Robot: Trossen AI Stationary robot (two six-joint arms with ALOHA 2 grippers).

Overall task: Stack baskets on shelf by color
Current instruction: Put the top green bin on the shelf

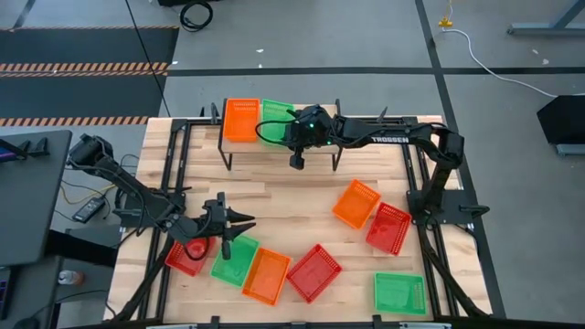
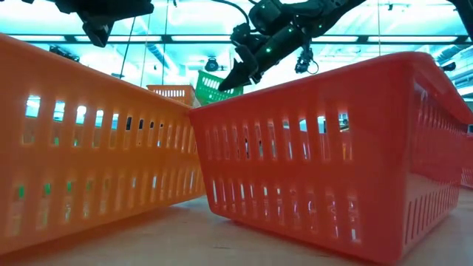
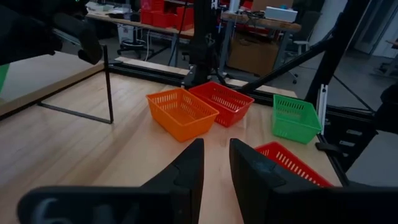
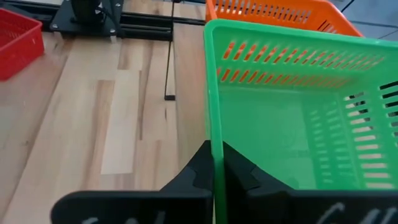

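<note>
Red and orange plastic fills the low view: an orange basket [image 2: 89,140] and a red basket [image 2: 332,155] sit right at the near table edge, touching or nearly so.

From above, that near edge holds a curved row of baskets on the wooden table [image 1: 292,196]: a red one [image 1: 186,258] at the left end, then a green one [image 1: 235,260], the orange one [image 1: 266,276] and the red one [image 1: 313,271], with another green basket [image 1: 400,292] set apart toward the right corner. The left gripper [image 1: 245,222] hovers just above the left end of this row. Its fingers [image 3: 186,171] stand partly open with a narrow gap, and nothing is between them.

Farther in, on the right side of the table, an orange basket [image 1: 356,203] and a red basket [image 1: 389,228] lie side by side, tilted and touching.

At the far edge stands the shelf [image 1: 232,144], with an orange basket [image 1: 242,120] on its left part. Next to it, a green basket [image 1: 275,122] is held by the right gripper [image 1: 297,137], whose fingers are pinched shut on the basket's near wall [image 4: 214,134]. This basket looks tipped, and whether it rests on the shelf top or hangs just over it is hard to judge. The two far baskets are beside each other, close or touching.
</note>
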